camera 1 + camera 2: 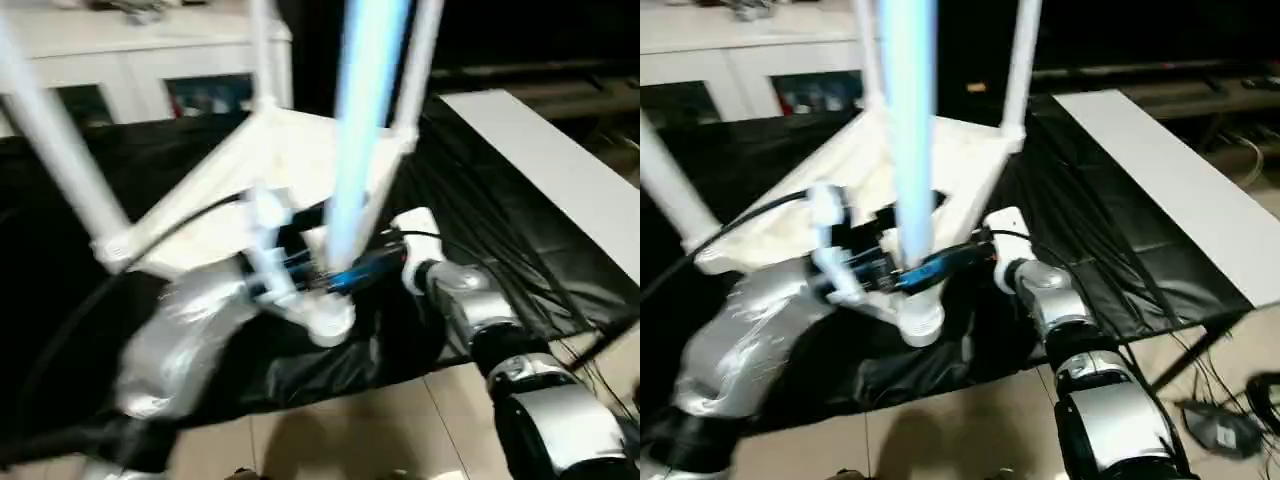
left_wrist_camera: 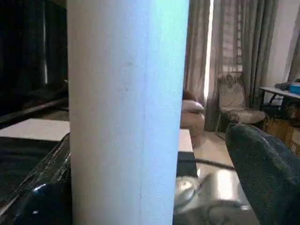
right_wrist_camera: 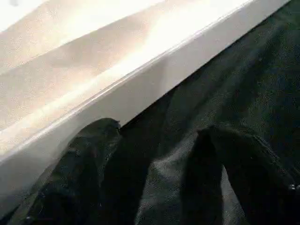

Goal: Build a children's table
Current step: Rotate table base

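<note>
The children's table lies upside down on black cloth, its white ribbed underside facing up. White legs stand in its corner sockets: one at the left (image 1: 60,140), two at the back (image 1: 262,50) (image 1: 420,60), and the near leg (image 1: 360,130) rising from the front corner socket (image 1: 330,320). My left gripper (image 1: 902,262) is open around the near leg's lower part; in the left wrist view the leg (image 2: 126,112) rests against one finger (image 2: 37,201) with a gap to the other. My right gripper (image 1: 965,255) is open low at that corner, by the tabletop rim (image 3: 117,98).
A white cabinet with glass doors (image 1: 150,70) stands behind the work surface. A flat white board (image 1: 560,170) lies along the right side on the black cloth (image 1: 480,220). Pale tiled floor (image 1: 380,420) and cables (image 1: 1220,420) lie in front.
</note>
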### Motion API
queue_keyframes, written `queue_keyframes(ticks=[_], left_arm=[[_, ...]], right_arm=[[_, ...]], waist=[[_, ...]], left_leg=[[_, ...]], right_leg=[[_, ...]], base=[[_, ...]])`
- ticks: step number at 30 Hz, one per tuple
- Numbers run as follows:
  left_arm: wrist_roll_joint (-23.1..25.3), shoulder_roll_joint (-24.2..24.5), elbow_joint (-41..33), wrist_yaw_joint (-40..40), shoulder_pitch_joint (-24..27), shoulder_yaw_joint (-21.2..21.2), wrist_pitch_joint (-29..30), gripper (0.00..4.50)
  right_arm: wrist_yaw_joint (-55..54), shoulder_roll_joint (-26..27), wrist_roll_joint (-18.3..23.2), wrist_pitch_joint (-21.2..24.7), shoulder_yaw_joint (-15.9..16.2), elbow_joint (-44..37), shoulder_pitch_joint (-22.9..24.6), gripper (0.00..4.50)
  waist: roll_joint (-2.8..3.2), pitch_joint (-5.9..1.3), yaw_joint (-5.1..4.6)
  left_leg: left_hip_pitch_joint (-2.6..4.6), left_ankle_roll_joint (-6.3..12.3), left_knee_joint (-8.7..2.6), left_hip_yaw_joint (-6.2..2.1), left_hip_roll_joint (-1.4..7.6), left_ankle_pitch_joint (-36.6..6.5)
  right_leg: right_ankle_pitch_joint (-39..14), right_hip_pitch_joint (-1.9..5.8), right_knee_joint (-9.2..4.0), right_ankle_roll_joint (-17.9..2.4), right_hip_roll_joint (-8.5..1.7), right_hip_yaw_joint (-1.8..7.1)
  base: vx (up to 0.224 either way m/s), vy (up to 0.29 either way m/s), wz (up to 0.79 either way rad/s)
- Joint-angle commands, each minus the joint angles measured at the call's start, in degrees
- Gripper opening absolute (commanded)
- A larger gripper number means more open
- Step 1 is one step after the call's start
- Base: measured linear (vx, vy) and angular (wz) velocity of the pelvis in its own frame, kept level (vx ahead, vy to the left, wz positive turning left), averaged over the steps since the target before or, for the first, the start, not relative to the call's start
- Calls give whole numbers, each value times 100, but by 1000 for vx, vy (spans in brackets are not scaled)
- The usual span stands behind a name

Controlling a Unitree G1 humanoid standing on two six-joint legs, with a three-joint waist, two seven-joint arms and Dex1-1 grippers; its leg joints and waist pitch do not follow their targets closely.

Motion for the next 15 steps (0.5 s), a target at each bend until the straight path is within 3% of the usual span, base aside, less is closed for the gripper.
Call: queue_keyframes(ticks=[1, 4, 7, 11, 13, 15], left_arm=[[204, -293, 327, 132, -332, -389, -102, 447], [345, -447, 590, 248, -495, -357, -236, 447], [863, -508, 1165, 532, -769, -300, -691, 447], [1440, -509, 1950, 1103, -1145, -163, -1023, 447], [1871, -415, 2457, 1585, -1392, -105, -1290, 447], [1980, -389, 2756, 1864, -1520, 15, -1369, 447]], right_arm=[[455, 417, 37, -269, 199, 25, -230, 381], [358, 450, -9, -349, 169, 105, -285, 381], [286, 508, 18, -484, 95, 141, -336, 381], [81, 554, 29, -675, -5, 148, -359, 381], [-239, 529, 51, -800, -127, 178, -396, 381], [-381, 473, 171, -848, -293, 127, -399, 381]], waist=[[7, -446, 48], [-11, -479, 41], [14, -453, 32], [12, -424, 20], [21, -425, 16], [8, -429, 14]], left_leg=[[-5, 232, -469, -75, 240, -1156], [7, 495, -407, -41, 229, -701], [23, 619, -412, -36, 241, -875], [39, 322, -455, -57, 266, -1323], [85, 233, -456, -49, 253, -1436], [39, 214, -468, -67, 251, -1405]], right_leg=[[-736, 311, -391, -1457, -283, 194], [-26, 314, -340, -1695, -255, 184], [-260, 300, -389, -1730, -252, 175], [-971, 299, -426, -1544, -263, 172], [-1093, 252, -450, -1475, -237, 179], [-1057, 293, -433, -1456, -255, 169]], base=[[60, -8, -6], [17, -3, -1], [0, 0, 0], [0, 0, 0], [0, 0, 0], [0, 0, 0]])
